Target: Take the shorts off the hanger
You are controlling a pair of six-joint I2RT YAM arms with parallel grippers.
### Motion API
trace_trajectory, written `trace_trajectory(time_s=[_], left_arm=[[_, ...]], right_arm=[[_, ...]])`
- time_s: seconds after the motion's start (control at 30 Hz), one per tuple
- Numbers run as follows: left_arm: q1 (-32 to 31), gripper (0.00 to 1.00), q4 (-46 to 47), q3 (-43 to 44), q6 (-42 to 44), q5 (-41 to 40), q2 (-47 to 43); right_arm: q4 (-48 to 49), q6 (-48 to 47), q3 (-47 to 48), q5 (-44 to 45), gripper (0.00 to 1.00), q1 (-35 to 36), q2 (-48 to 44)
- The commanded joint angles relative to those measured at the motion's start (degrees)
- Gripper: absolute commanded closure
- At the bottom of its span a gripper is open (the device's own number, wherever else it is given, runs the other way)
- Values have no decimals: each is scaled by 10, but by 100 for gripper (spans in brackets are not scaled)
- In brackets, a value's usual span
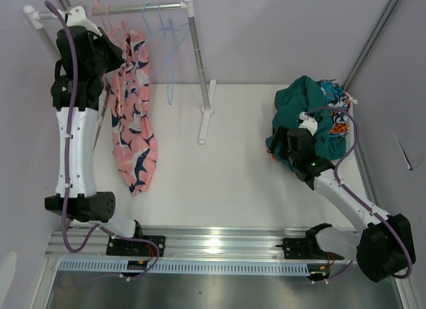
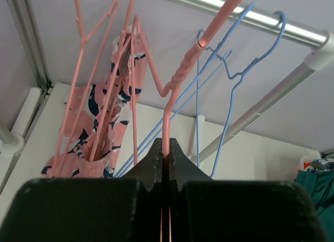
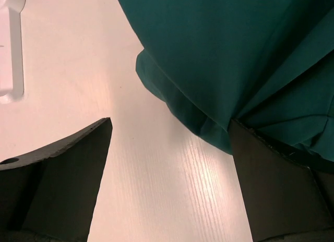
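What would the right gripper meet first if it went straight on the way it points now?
Most likely the teal green shorts: the open right gripper faces their folded edge, close ahead. Depth is unclear from the wrist view, so it might touch the table just before the cloth.

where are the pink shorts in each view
top external: pink shorts hang at upper left.
left wrist: pink shorts left of centre, among pink hangers.
right wrist: not in it.
shared landmark: rack post, right of the shorts in top external and left wrist.
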Motion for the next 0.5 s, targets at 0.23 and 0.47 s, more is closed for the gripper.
trace_trajectory(time_s=[0.23,0.47], left_arm=[[3,100,97,-95,-7,92,-29],[3,100,106,-7,19,128,76]], right_arm=[[86,28,-46,51,1,67,21],[95,18,-41,71,1,93,32]])
